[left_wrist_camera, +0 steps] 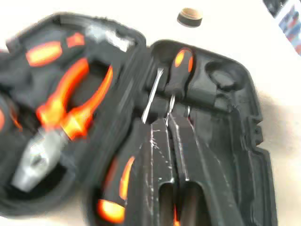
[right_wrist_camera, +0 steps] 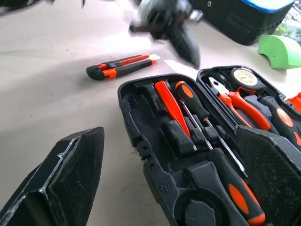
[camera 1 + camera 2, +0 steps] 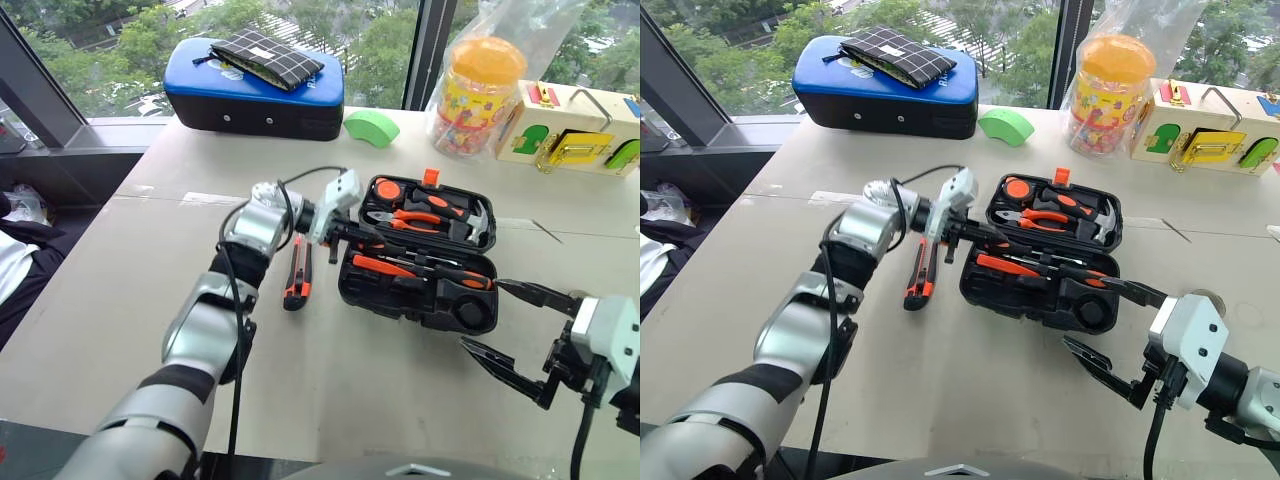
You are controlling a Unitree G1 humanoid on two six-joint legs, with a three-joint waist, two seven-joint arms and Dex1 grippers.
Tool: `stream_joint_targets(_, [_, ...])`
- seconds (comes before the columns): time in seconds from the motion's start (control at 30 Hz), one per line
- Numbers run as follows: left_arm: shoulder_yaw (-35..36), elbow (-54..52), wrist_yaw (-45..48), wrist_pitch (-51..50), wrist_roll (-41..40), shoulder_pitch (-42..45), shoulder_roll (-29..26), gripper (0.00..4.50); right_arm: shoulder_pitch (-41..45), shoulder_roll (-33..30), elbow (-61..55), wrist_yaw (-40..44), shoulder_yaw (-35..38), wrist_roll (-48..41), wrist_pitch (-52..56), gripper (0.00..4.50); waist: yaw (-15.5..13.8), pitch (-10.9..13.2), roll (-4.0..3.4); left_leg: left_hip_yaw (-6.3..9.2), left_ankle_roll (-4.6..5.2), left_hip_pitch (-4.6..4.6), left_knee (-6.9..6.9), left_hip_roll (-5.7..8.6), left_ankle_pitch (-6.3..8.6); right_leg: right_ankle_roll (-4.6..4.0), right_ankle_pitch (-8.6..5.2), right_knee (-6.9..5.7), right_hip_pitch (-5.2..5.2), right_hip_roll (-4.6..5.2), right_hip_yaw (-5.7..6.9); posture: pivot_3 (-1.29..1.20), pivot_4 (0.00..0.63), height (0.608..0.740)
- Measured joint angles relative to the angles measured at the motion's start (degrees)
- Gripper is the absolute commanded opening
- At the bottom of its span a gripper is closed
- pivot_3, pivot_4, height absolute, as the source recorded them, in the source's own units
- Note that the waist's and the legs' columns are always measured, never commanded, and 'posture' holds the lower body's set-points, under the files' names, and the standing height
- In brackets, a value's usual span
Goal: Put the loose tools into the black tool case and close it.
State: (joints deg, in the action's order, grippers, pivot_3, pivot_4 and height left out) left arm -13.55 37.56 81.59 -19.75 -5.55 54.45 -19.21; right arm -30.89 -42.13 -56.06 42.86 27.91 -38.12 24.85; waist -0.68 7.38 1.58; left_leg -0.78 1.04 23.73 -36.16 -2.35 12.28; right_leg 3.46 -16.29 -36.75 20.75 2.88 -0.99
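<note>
Blue-topped case w/ checked pouch on top at table's far edge; green wedge, candy jar, latch-board box alongside

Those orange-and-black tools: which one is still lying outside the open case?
The utility knife. It lies flat on the table, beside the open black case, on the side where the left gripper is. The screwdrivers and pliers all sit inside.

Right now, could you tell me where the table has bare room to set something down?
Bare table stretches from the utility knife to the table's left edge, and between the black tool case and the near edge. The far edge is crowded: blue-topped case, green block, candy jar, latch box.
</note>
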Motion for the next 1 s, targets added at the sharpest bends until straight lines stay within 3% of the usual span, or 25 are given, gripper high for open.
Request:
stream_joint_targets(0.2, [-3.38,-2.47,-8.08,6.69,4.7,-6.25,0.71,0.06,0.94,-0.33,1.16,0.54,-0.05,0.19,-0.05,4.5,-0.14,-0.13,0.09,-0.01,0.0,-0.03,-0.05,0.01,0.0,-0.01,0.0,-0.02,-0.03,0.01,-0.03,0.0,0.15,0.74])
stream_joint_targets(0.43, [-3.53,-4.98,-10.7,13.93,5.31,-9.97,-0.03,0.06,1.31,-0.4,1.54,0.6,-0.29,0.83,-0.05,4.5,-0.09,-0.45,-0.13,-0.09,0.0,-0.1,-0.07,0.0,0.0,-0.02,0.0,-0.05,-0.04,0.02,-0.11,0.0,0.15,0.74])
stream_joint_targets(0.6, [0.82,-7.15,-11.91,11.8,0.5,-12.6,0.63,0.06,2.17,-0.41,2.24,0.59,-1.18,1.29,-0.05,4.5,-0.01,-0.38,-0.18,-0.07,0.0,-0.04,-0.07,-0.03,0.0,-0.02,0.0,-0.05,-0.01,0.01,-0.09,0.0,0.15,0.74])
stream_joint_targets(0.67, [8.6,-11.1,-18.43,3.33,-5.95,-13.06,2.23,0.06,2.69,-0.42,2.43,0.67,-2.09,1.36,-0.08,4.5,-0.05,-0.27,-0.11,0.05,0.0,0.01,-0.09,-0.04,0.0,0.0,0.01,-0.05,0.0,0.0,0.03,0.0,0.15,0.74])
stream_joint_targets(0.7, [12.13,-14.25,-21.97,-0.91,-8.31,-13.05,1.97,0.56,2.69,-0.42,2.44,0.79,-2.37,1.37,-0.09,4.5,0.03,-0.28,-0.11,0.03,0.0,-0.01,-0.08,-0.04,0.0,0.0,0.0,-0.05,-0.01,0.0,0.01,0.0,0.15,0.74])
stream_joint_targets(0.77, [15.6,-19.21,-26.02,-5.83,-10.26,-14.28,0.89,0.89,3.14,-0.5,2.6,0.98,-2.79,1.44,-0.11,4.5,0.14,-0.3,-0.13,0.03,0.0,-0.04,-0.07,-0.04,0.0,0.01,0.0,-0.06,-0.02,-0.01,0.01,0.0,0.15,0.74])
stream_joint_targets(0.87, [22.7,-34.35,-37.31,-17.98,-12.7,-22.86,-0.5,2.22,4.7,-0.6,3.61,1.57,-4.45,1.69,-0.23,4.5,1.01,-0.34,-0.19,0.23,-0.02,-0.12,0.01,-0.11,0.01,0.02,0.0,-0.08,-0.03,0.0,-0.1,0.0,0.15,0.74])
stream_joint_targets(1.0, [24.05,-49.72,-50.88,-32.52,-10.51,-33.36,-0.58,3.99,7.63,-1.38,5.84,2.86,-5.79,1.68,-0.27,4.5,0.41,-0.3,-0.12,0.37,-0.03,-0.09,-0.03,-0.02,0.01,0.02,0.0,-0.12,-0.05,0.04,0.01,0.0,0.15,0.74])
